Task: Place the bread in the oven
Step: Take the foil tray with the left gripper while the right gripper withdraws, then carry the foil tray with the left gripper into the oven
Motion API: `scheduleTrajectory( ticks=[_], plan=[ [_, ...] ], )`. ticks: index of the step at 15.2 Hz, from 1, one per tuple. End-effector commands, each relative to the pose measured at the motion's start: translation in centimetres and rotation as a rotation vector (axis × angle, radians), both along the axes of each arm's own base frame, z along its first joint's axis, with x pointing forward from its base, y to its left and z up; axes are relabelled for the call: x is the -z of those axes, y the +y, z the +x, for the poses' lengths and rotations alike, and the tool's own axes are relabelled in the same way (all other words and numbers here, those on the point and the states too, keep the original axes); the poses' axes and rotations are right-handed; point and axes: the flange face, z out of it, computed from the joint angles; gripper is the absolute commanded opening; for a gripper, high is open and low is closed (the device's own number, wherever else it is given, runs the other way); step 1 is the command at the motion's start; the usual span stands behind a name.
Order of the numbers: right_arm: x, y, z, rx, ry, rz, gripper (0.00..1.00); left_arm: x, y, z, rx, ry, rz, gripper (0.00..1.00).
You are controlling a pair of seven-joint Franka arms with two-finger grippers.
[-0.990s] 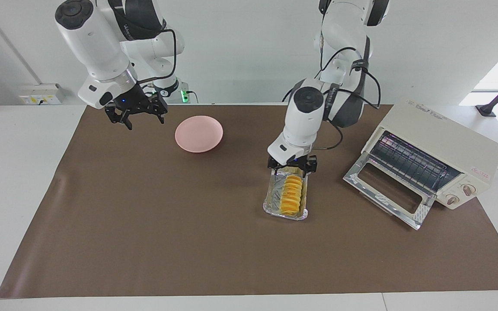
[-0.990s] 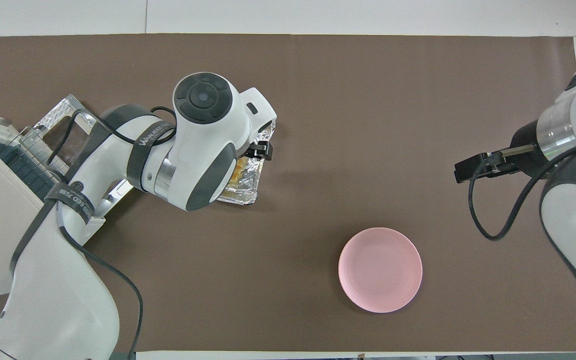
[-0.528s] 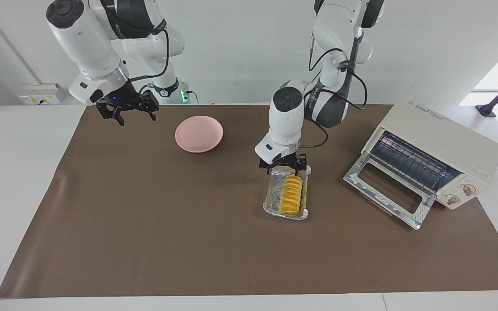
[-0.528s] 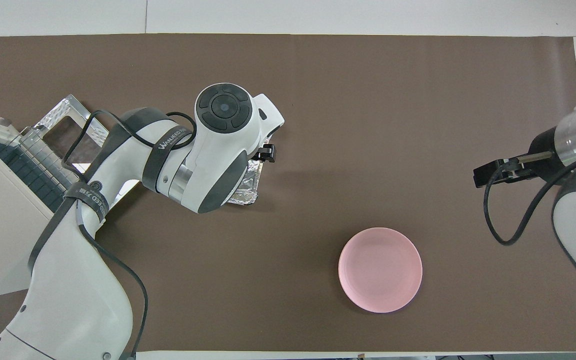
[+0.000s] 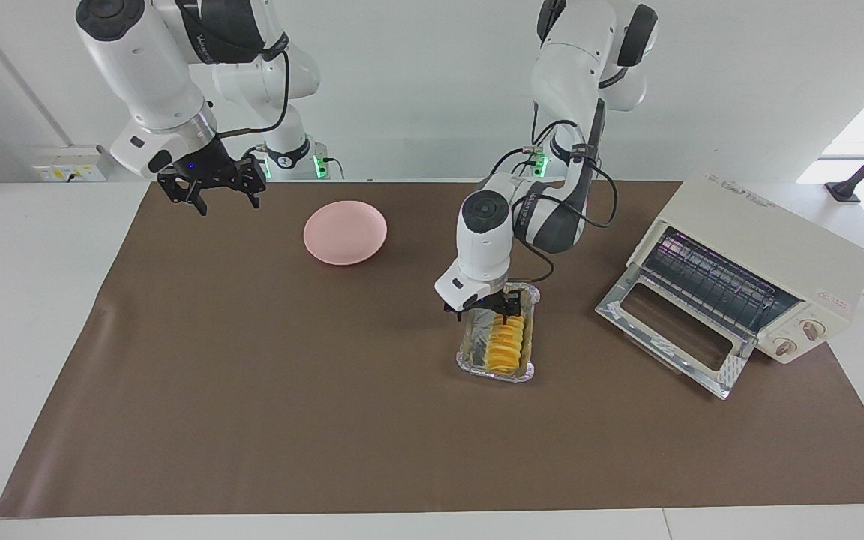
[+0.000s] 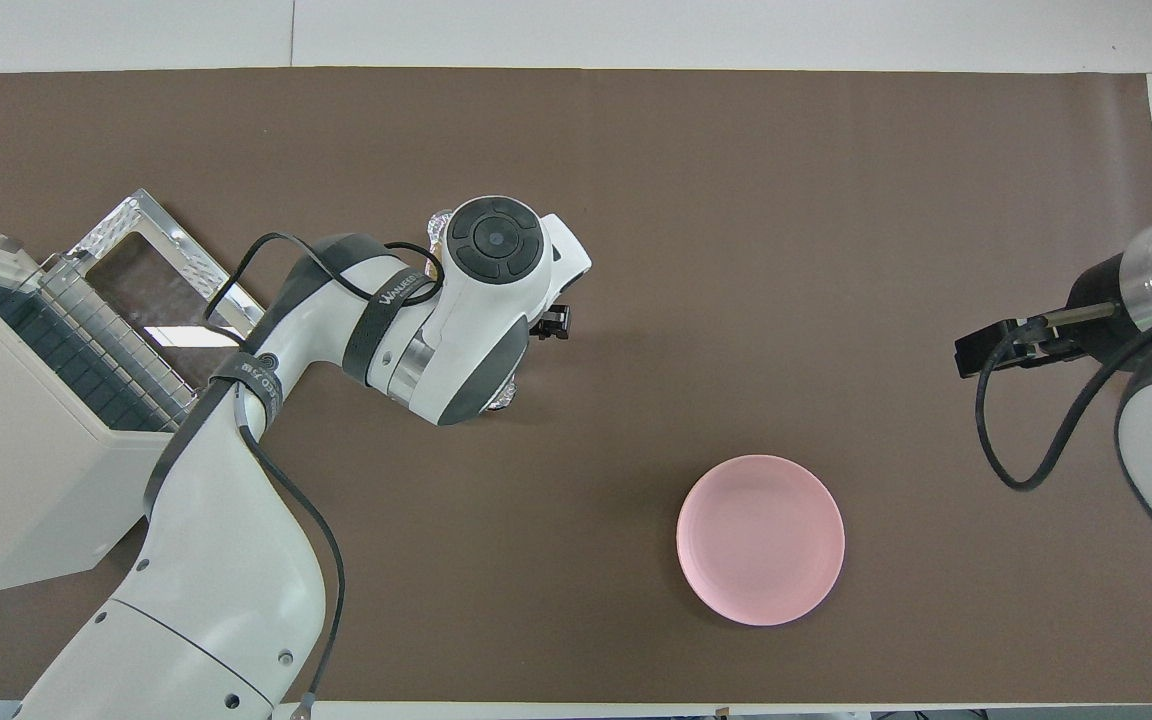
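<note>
Bread (image 5: 505,343), a ridged golden-yellow loaf, lies in a silver foil tray (image 5: 471,352) on the brown mat (image 5: 252,390) that covers the bench, about midway between the bench's two long edges and nearer the left arm's end. Just beside the tray, closer still to that end, stands the cream-white oven (image 5: 766,262) with its glass door (image 5: 668,330) dropped open onto the mat and the wire rack (image 5: 709,281) showing inside.

The left tool (image 5: 483,306) is down over the end of the tray nearest the robots, right at that end of the bread, with its fingers spread apart; whether they touch the loaf cannot be told. From overhead the left arm's wrist hides nearly all of the tray, and only a black part of the left tool (image 6: 553,322) sticks out past it.

The right tool (image 5: 211,193) hangs in the air above the mat toward the right arm's end, about midway between the bench's long edges, fingers apart and holding nothing. A pink plate (image 5: 345,232) sits on the mat between that end and the tray, near the robots' edge.
</note>
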Motion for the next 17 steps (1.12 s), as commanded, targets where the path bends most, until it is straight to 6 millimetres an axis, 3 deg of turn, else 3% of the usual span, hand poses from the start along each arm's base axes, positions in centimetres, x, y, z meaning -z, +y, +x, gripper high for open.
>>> scheduleTrajectory(
  ticks=[1, 2, 6, 8, 10, 11, 12, 15, 17],
  plan=[
    [-0.2, -1.0, 0.3, 0.004, 0.010, 0.005, 1.00, -0.1, -0.6, -0.4, -0.027, -0.029, -0.008, 1.00],
    [-0.2, -1.3, 0.3, 0.010, 0.014, 0.005, 1.00, 0.0, -0.7, -0.5, -0.054, -0.029, -0.007, 1.00],
    [-0.3, -1.4, 0.3, 0.006, 0.007, -0.016, 1.00, -0.1, -1.9, -1.3, -0.135, -0.033, -0.006, 0.67],
    [-0.8, -1.2, 0.6, 0.004, -0.014, -0.015, 1.00, -0.1, -1.9, -1.4, -0.176, -0.034, -0.005, 0.45],
    [-1.0, -1.0, 1.2, 0.007, -0.041, -0.002, 1.00, 0.0, -1.3, -1.1, -0.187, -0.028, 0.001, 0.16],
    [-1.3, -1.0, 1.3, 0.009, -0.045, 0.004, 1.00, 0.1, -1.1, -1.0, -0.190, -0.028, 0.002, 0.15],
    [-1.9, -1.1, 1.3, 0.011, -0.048, 0.006, 1.00, 0.0, -1.0, -0.9, -0.192, -0.029, 0.001, 0.00],
    [-2.5, -0.9, 1.6, 0.005, -0.015, 0.004, 1.00, -0.8, -0.7, -0.6, -0.211, -0.007, 0.024, 0.00],
    [-2.5, -1.0, 1.6, 0.006, -0.007, 0.004, 1.00, -3.5, 0.5, 0.9, -0.252, 0.049, 0.074, 0.00]
  ],
)
